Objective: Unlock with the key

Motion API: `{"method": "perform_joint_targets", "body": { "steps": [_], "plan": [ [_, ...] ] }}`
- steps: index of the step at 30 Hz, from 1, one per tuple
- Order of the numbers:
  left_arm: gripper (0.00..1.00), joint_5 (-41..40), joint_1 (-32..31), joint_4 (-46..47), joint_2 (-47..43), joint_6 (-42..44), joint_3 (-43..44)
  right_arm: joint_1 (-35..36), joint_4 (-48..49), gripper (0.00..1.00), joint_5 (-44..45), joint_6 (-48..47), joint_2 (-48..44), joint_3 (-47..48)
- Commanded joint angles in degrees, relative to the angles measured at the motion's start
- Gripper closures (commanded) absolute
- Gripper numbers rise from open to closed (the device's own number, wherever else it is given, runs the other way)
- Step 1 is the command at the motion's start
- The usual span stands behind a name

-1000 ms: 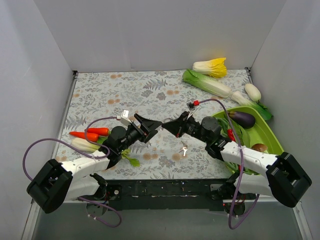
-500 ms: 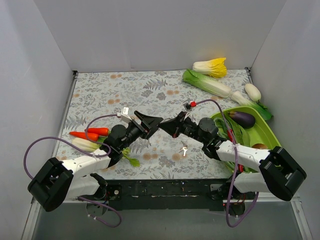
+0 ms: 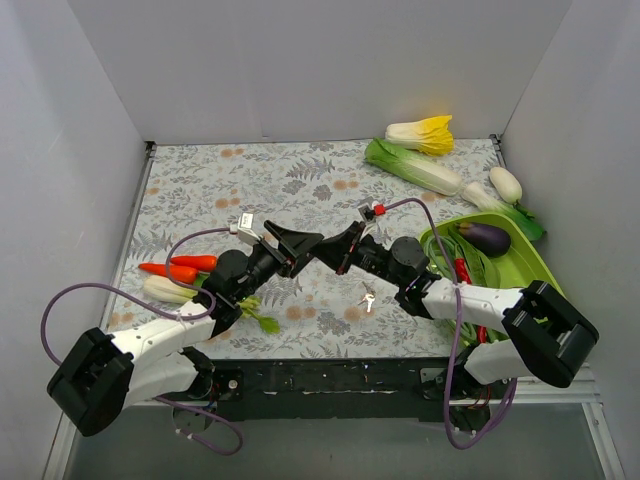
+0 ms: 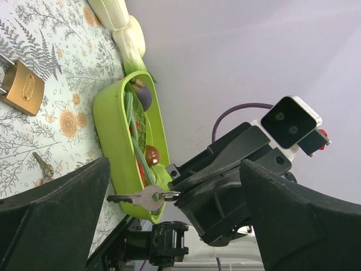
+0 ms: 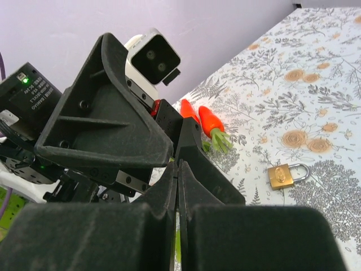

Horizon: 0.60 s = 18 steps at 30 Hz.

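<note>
**A:** One key (image 4: 135, 198) on a small ring (image 4: 161, 196) is pinched at the very tip of the right end effector (image 4: 174, 195). It is held in the air above the table (image 3: 200, 180), with its blade sticking out past the fingertips.

**B:** How do those fingers stand?

**A:** They are pressed fully together on it. In the right wrist view they meet in a thin seam, and the key itself is hidden there.

**B:** And the left end effector (image 3: 303, 243)?

**A:** It is spread wide with nothing in it, facing the right one almost tip to tip over the middle of the table.

**B:** Anything else close by?

**A:** A second key (image 3: 368, 297) lies flat on the table, a little nearer the arm bases than the meeting tips. A brass padlock (image 5: 285, 175) lies on its side on the floral cloth, apart from both end effectors. Two carrots (image 3: 185, 266) sit by the left arm. To the right is a green tray (image 3: 535, 262) holding an eggplant (image 3: 486, 238).
</note>
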Motion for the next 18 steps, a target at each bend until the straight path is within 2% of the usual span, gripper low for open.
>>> {"method": "perform_joint_targets", "body": {
  "steps": [1, 11, 18],
  "plan": [
    [0.02, -1.7, -0.3, -2.1, -2.4, -54.3, -1.3, 0.3, 5.0, 0.99, 2.1, -1.9, -1.1, 2.7],
    [0.02, -0.6, -0.5, 1.1, -0.7, -55.0, -0.6, 0.6, 9.8, 0.99, 0.8, -3.0, 3.6, 3.1],
    [0.02, -2.2, -0.4, 1.5, -1.9, -55.6, -1.3, 1.1, 10.2, 0.99, 1.1, -4.2, 3.3, 1.1]
  ]
}}
